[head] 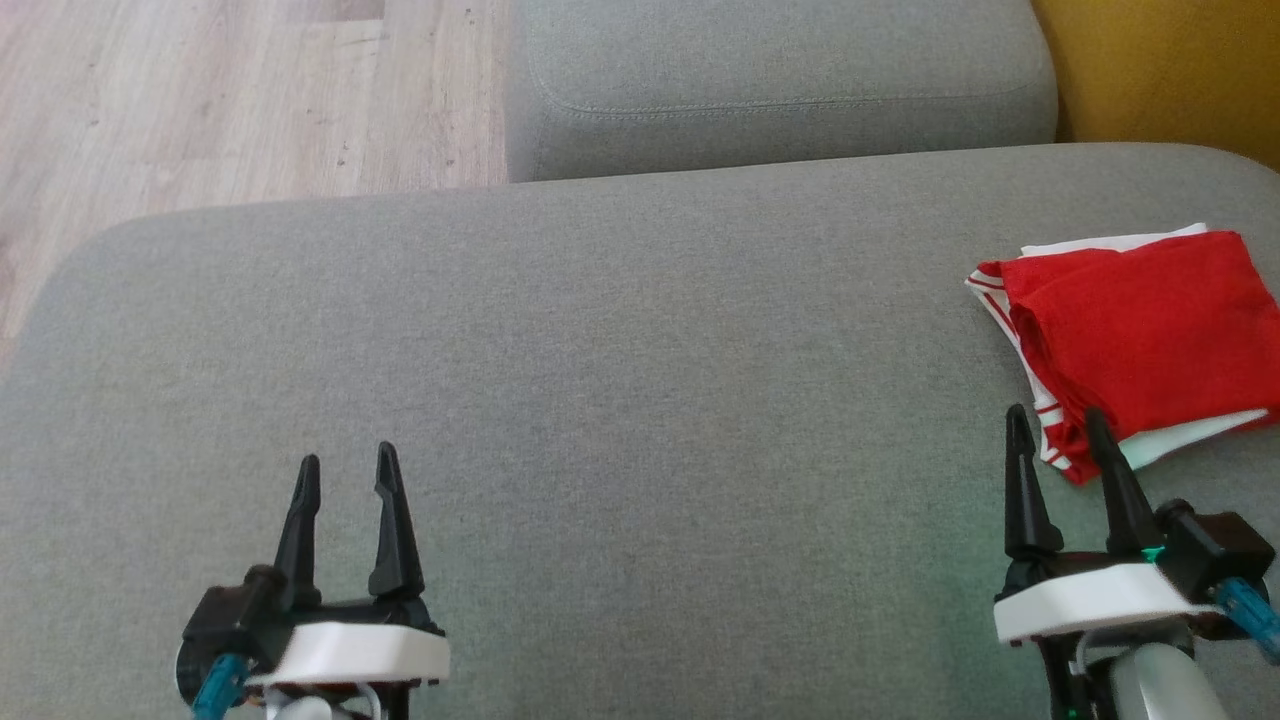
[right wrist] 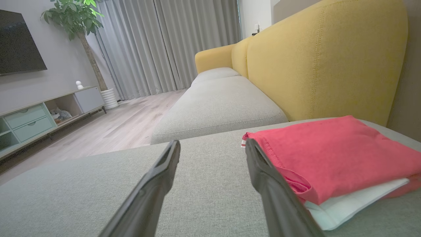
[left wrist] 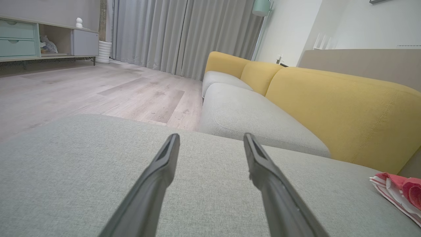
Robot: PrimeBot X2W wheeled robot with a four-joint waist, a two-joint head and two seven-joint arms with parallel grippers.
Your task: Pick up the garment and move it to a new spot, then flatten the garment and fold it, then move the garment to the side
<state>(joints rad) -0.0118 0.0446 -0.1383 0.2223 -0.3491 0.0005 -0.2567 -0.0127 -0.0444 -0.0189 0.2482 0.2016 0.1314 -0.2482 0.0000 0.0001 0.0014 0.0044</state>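
The garment point(head: 1140, 335) lies on the cushion's point(head: 600, 380) right side, beside the right claw point(head: 1055, 425).

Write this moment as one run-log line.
garment: folded, on sofa, right side | left gripper: open, empty | right gripper: open, beside garment

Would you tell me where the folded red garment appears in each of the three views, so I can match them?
Head view: garment at the right edge, mid-height, on the grey cushion.
Left wrist view: garment at the lower right corner, partly cut off.
Right wrist view: garment right of centre, lower half, close up.
Shared landmark: the yellow backrest behind it.
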